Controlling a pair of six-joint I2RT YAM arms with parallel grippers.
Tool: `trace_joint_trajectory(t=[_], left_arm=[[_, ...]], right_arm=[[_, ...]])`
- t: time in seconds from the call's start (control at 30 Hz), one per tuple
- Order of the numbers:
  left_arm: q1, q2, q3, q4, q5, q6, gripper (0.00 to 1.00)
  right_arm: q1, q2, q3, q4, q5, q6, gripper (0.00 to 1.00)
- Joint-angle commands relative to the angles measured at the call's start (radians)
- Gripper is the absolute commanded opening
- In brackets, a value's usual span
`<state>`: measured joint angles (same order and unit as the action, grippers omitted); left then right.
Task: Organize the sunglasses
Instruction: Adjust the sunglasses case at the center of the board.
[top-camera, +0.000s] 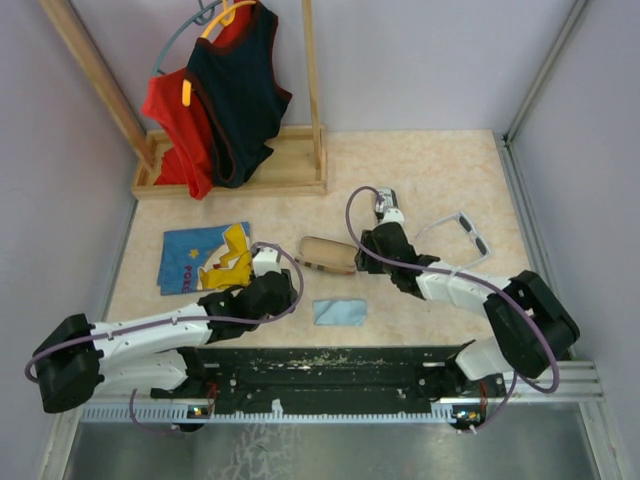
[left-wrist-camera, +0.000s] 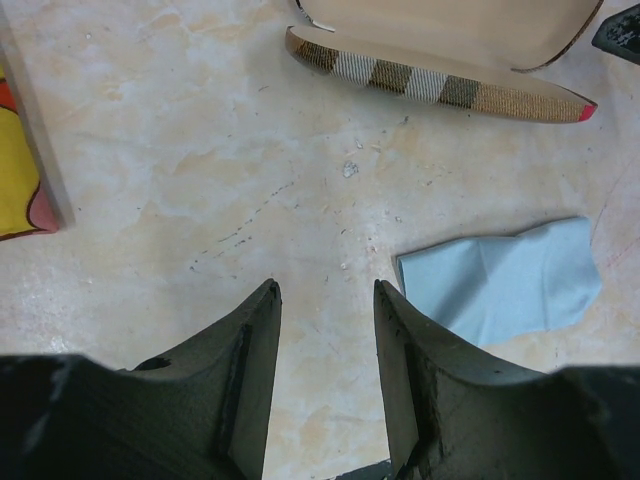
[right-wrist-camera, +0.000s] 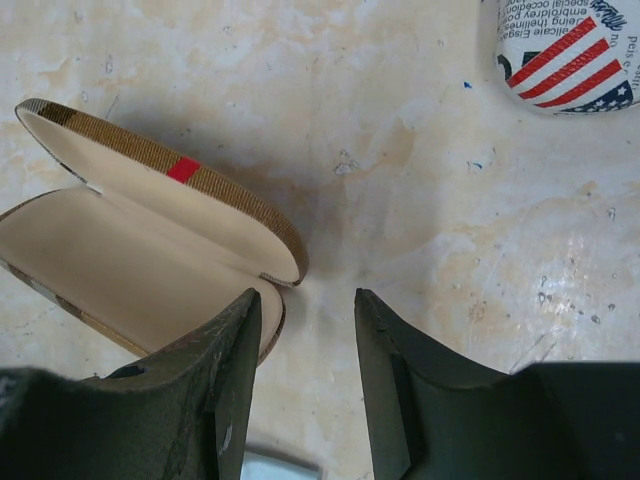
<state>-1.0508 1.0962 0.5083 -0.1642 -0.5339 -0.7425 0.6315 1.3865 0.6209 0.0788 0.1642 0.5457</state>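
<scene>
The flag-print case (right-wrist-camera: 570, 50) carries small print, upside down and too fine for me to read. The blue book (top-camera: 190, 255) shows what looks like "POKE". The white-grey sunglasses (top-camera: 462, 236) lie on the worktop (top-camera: 440, 165), with my right arm between them and the open plaid case (right-wrist-camera: 130, 250). The left end effector (left-wrist-camera: 325, 297) is apart and empty beside a light-blue cloth (left-wrist-camera: 500, 280). The right end effector (right-wrist-camera: 305, 300) is likewise apart and empty beside the plaid case.

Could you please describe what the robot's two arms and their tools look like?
The left arm and right arm have white links between bulky black joints, with a thin purple cable looping alongside each. The left tool and right tool each end in two dark, tapering fingers with rough matte faces.
</scene>
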Motion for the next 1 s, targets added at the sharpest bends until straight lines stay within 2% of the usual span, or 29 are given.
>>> trace_joint_trajectory(t=[0.0,0.33,0.97], left_arm=[[0.008,-0.024,-0.009,-0.014,-0.017,-0.009,0.48],[0.009,-0.034,-0.015,-0.016,-0.013,-0.012,0.48],[0.012,-0.046,-0.019,-0.020,-0.017,-0.010,0.48]], right_arm=[[-0.025,0.040,0.056,0.087,-0.034,-0.022,0.43],[-0.046,0.143,0.119,0.103,-0.052,-0.046,0.41],[-0.056,0.190,0.174,0.085,-0.019,-0.098,0.40]])
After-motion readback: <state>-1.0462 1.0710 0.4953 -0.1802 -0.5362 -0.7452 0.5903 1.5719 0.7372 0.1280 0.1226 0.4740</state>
